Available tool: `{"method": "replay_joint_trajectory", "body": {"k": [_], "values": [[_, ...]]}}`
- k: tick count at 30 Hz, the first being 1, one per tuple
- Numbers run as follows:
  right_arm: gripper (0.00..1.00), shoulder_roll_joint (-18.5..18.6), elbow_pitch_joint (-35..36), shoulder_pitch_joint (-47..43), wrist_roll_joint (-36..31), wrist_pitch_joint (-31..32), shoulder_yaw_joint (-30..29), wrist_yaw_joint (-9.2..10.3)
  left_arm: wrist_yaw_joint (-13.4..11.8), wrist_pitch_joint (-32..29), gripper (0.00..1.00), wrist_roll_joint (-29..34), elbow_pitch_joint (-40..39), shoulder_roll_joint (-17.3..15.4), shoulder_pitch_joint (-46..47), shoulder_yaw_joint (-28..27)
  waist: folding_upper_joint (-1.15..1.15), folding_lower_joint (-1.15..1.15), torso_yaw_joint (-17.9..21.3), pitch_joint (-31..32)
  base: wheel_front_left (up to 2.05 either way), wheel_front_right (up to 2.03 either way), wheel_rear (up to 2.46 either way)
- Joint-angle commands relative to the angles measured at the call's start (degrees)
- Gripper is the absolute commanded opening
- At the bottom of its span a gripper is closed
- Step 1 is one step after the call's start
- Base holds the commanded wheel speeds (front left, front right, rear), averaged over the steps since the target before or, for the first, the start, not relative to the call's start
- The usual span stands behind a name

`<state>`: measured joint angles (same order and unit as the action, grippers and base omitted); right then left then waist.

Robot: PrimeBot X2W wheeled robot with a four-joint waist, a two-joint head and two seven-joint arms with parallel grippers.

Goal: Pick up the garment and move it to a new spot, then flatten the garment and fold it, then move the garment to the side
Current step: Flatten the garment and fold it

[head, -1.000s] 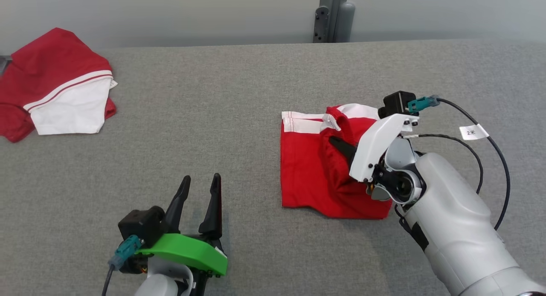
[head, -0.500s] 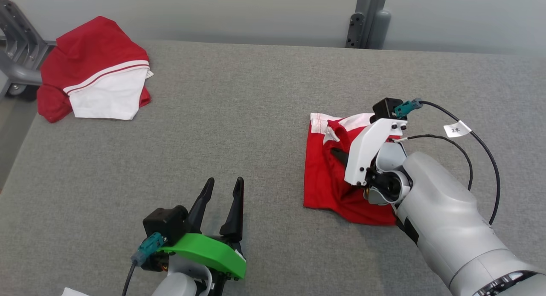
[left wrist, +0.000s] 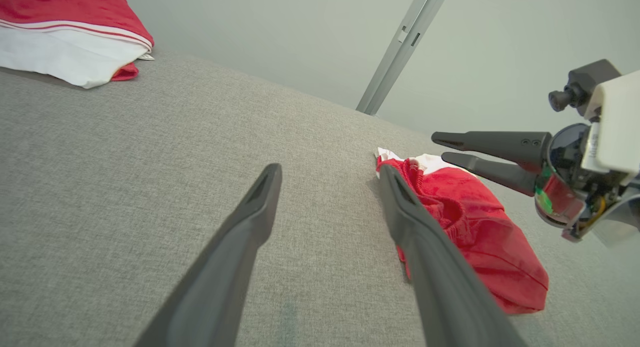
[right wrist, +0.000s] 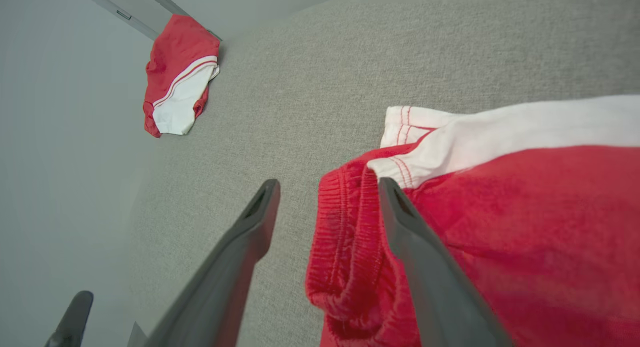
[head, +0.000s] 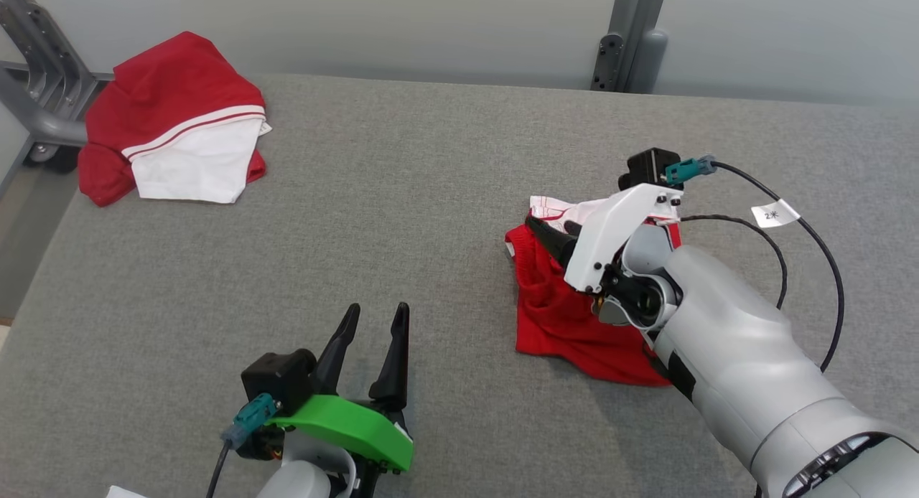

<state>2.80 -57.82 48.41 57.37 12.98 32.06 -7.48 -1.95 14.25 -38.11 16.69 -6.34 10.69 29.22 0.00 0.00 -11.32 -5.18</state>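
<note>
The red garment with a white band point(head: 567, 318) lies rumpled on the grey table, right of centre. My right gripper point(head: 549, 227) hovers open over its left edge. In the right wrist view the ribbed red waistband point(right wrist: 345, 237) bunches up between and under the two spread fingers of that gripper point(right wrist: 328, 184). The left wrist view shows the same garment point(left wrist: 470, 237) with the right gripper point(left wrist: 440, 146) just above it. My left gripper point(head: 378, 310) stands open and empty near the table's front, its fingers point(left wrist: 250, 222) pointing across bare cloth.
A second red and white garment point(head: 179, 125) lies at the far left corner, also visible in the right wrist view point(right wrist: 180, 87). A grey metal frame point(head: 43, 89) stands beside that corner, a post point(head: 632, 39) behind the table. The table's left edge point(head: 36, 254) drops to the floor.
The head camera has shifted. My right gripper has slid left across the garment to its left edge, and the cloth there has bunched up. The left gripper holds its pose.
</note>
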Motion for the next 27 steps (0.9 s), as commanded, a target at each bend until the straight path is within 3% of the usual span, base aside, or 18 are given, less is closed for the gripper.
{"method": "replay_joint_trajectory", "body": {"k": [1, 7, 12, 19, 23, 27], "values": [[1.0, 0.17, 0.59, 0.97, 0.59, -1.5, 1.01, -0.02, -0.03, 0.37, 1.0, 0.33, -0.22, -0.34, 0.22, -0.23, 0.0, 0.0, 0.76, 0.07, 0.0, 0.0, 0.0], [1.0, 0.25, 0.18, 3.9, -4.54, -12.39, 4.98, -0.02, -0.65, 0.49, 1.0, 1.17, -1.15, -0.98, 1.05, -0.75, 0.0, 0.0, 3.51, 0.29, 0.0, 0.0, 0.0], [1.0, 2.39, -1.02, 3.21, -9.52, -22.6, 5.83, -0.01, -1.63, 0.62, 1.0, 1.92, -2.29, -1.52, 1.81, -1.65, 0.0, 0.0, 6.15, 1.07, 0.0, 0.0, 0.0], [1.0, 6.7, 2.45, -1.88, -13.94, -28.12, 3.39, -0.01, -3.14, 0.92, 1.0, 3.86, -4.19, -2.5, 0.61, -4.11, 0.0, 0.0, 9.72, 1.84, 0.0, 0.0, 0.0], [1.0, 9.25, 11.28, -8.33, -20.98, -28.17, -4.35, -0.01, -3.91, 0.93, 1.0, 5.91, -6.14, -2.52, -1.2, -7.34, 0.0, 0.0, 11.26, 2.04, 0.0, 0.0, 0.0], [1.0, 7.88, 21.91, -18.16, -29.2, -28.17, -14.6, -0.01, -4.25, 0.95, 1.0, 9.06, -8.4, -1.8, -4.31, -11.01, 0.0, 0.0, 11.93, 2.27, 0.0, 0.0, 0.0]]}}
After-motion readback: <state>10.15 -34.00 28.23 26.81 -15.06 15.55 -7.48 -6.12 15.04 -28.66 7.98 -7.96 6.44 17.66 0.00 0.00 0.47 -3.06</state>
